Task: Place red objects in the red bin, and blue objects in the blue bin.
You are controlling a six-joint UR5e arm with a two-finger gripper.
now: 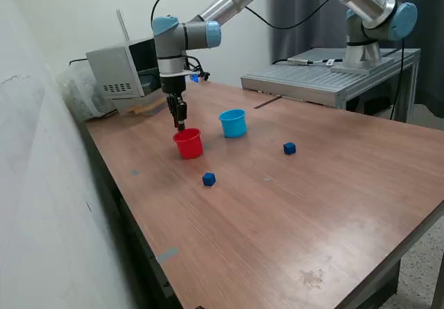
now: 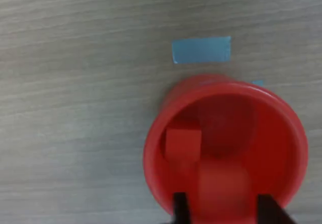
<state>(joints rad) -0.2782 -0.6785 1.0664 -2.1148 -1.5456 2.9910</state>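
The arm is reaching in from the table's (image 1: pixel 333 205) far edge, its last link pointing straight down so the gripper (image 1: pixel 180 123) is hanging just above the red cup's (image 1: pixel 188 144) rim. In the wrist view the gripper's (image 2: pixel 221 206) two dark fingers (image 2: pixel 181 210) are standing apart on either side of a blurred red cube (image 2: pixel 223 189) that is sitting between them over the cup's (image 2: pixel 282 128) opening; whether they are pinching it or merely flanking it is too blurred to tell. A second red cube (image 2: pixel 183 144) is lying inside the cup, against its wall.

The red cup is sitting toward the table's far end, near the edge on the exterior view's left. The blue cup (image 1: pixel 233 123) is standing upright just beside it, nearer the far edge. One blue cube (image 1: pixel 209 178) is lying near the red cup on the side toward the table's near edge; the other blue cube (image 1: pixel 289 148) is resting well apart, toward the table's middle. A strip of blue tape (image 2: pixel 201 50) is lying flat on the wood close to the red cup.
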